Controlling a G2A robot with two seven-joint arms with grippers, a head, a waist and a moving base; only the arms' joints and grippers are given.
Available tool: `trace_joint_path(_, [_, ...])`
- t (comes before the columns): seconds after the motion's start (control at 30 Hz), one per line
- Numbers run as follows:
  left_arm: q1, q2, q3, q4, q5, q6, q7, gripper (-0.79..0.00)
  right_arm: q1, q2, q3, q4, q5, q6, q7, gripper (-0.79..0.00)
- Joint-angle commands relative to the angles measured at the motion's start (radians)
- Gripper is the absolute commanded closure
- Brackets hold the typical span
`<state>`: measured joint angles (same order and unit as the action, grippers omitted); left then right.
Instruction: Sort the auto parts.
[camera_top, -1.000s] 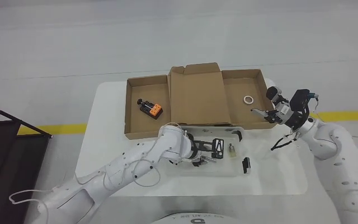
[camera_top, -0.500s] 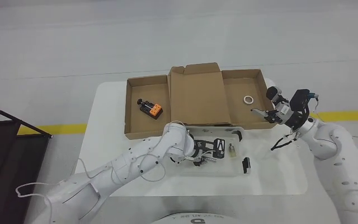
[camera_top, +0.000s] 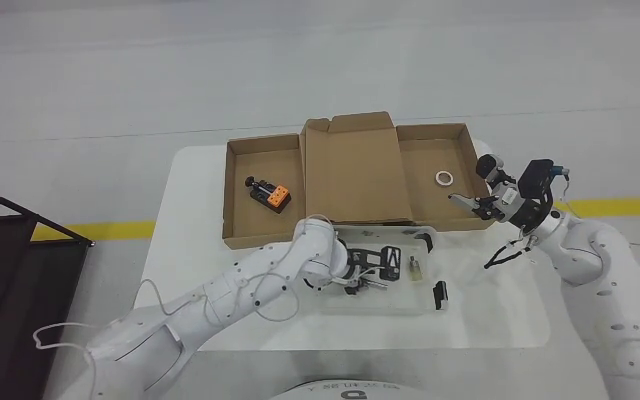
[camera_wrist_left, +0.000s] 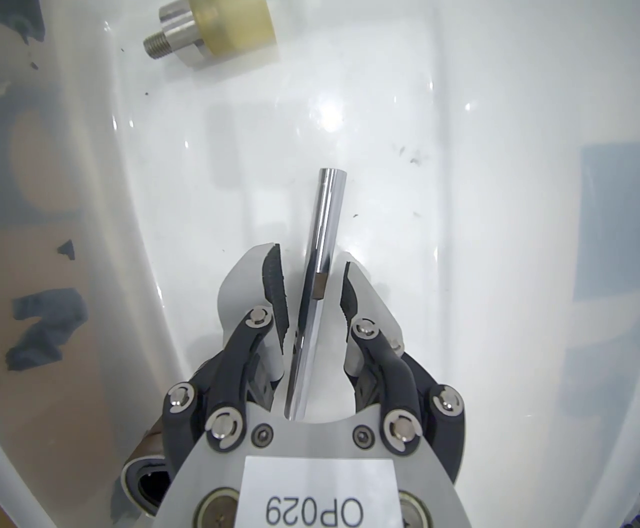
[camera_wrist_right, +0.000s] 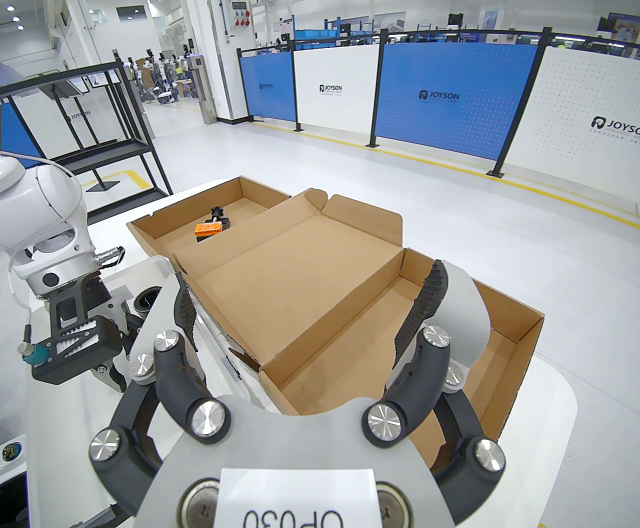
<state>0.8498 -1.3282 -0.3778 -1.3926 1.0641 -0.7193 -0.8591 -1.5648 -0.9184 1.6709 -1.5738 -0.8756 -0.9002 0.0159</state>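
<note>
A chrome rod (camera_wrist_left: 327, 210) lies on the floor of the white tray (camera_wrist_left: 500, 200). My left gripper (camera_wrist_left: 310, 260) straddles it, open, with a small gap between each pad and the rod. In the top view this gripper (camera_top: 375, 268) is inside the tray (camera_top: 400, 310). A yellow-plastic-and-steel fitting (camera_wrist_left: 215, 27) rests farther along the tray. My right gripper (camera_wrist_right: 310, 280) hangs open with nothing in it over the right end of the cardboard box (camera_wrist_right: 300, 260); from above it (camera_top: 472, 203) is at the box's right corner.
The box (camera_top: 355, 170) has an orange-and-black part (camera_top: 270, 193) in its left compartment and a white ring (camera_top: 443, 178) in its right one. A small black part (camera_top: 439, 294) lies on the table right of the tray.
The left arm's elbow has shifted slightly to the right while its gripper stays in the tray. The right arm has not moved.
</note>
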Motion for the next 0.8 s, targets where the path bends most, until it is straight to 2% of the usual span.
trace_joint_path(0.0, [-0.004, -0.004, 0.002, 0.012, -0.003, 0.001, -0.002, -0.256, 0.0, 0.0, 0.0, 0.0, 0.0, 0.0, 0.0, -0.785])
trace_joint_path(0.1, [-0.01, -0.01, 0.005, 0.029, -0.007, 0.0, 0.0, -0.228, 0.0, 0.0, 0.0, 0.0, 0.0, 0.0, 0.0, -0.785])
trace_joint_path(0.17, [-0.014, -0.015, 0.007, 0.037, -0.007, 0.0, 0.001, -0.172, 0.0, 0.0, 0.0, 0.0, 0.0, 0.0, 0.0, -0.785])
trace_joint_path(0.23, [-0.017, -0.018, 0.008, 0.042, -0.006, 0.001, 0.005, -0.034, 0.0, 0.0, 0.0, 0.0, 0.0, 0.0, 0.0, -0.785])
trace_joint_path(0.27, [-0.019, -0.02, 0.009, 0.043, -0.005, 0.0, 0.006, 0.0, 0.0, 0.0, 0.0, 0.0, 0.0, 0.0, 0.0, -0.785])
trace_joint_path(0.53, [-0.026, -0.028, 0.008, 0.038, 0.004, -0.005, 0.009, 0.0, 0.0, 0.0, 0.0, 0.0, 0.0, 0.0, 0.0, -0.785])
trace_joint_path(0.77, [-0.007, -0.017, -0.012, -0.021, -0.001, 0.006, -0.001, 0.0, 0.0, 0.0, 0.0, 0.0, 0.0, 0.0, 0.0, -0.785])
